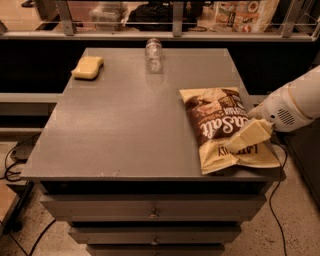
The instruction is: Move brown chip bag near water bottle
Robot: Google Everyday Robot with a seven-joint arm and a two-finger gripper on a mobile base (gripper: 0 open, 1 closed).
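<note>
The brown chip bag [216, 121] lies flat at the near right corner of the grey table [125, 117], its cream "LATE JULY" end toward the front edge. The water bottle [153, 55], clear and ribbed, lies on its side at the far middle of the table, well apart from the bag. My gripper [246, 138] reaches in from the right on a white arm [295, 102] and sits over the bag's near right end, at or just above its surface. It hides part of the bag's lettering.
A yellow sponge [88, 67] lies at the far left of the table. A railing with shelves and packages [240, 12] runs behind the table. Drawers [152, 212] are below the tabletop. Cables [12, 160] lie on the floor at the left.
</note>
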